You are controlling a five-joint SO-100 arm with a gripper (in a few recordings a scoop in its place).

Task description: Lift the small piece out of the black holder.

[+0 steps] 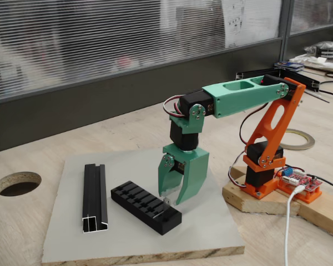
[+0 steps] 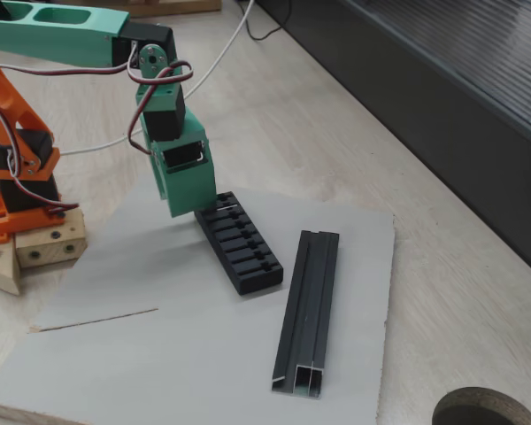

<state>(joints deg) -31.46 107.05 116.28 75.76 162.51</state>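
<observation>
Hovering over the black holder (image 1: 146,206), the tool (image 1: 174,198) has not yet pinched the small piece (image 1: 167,199).

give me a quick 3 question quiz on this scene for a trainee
1. True or false: the gripper hangs over one end of the holder.
2. In the fixed view where the arm stands on the right, what lies left of the holder? A) tape roll B) rail C) cable
3. Fill in: holder and rail both rest on a grey ____.

Key
1. True; its fingers point down with a gap between them, and the piece shows at the tips.
2. B
3. board
</observation>
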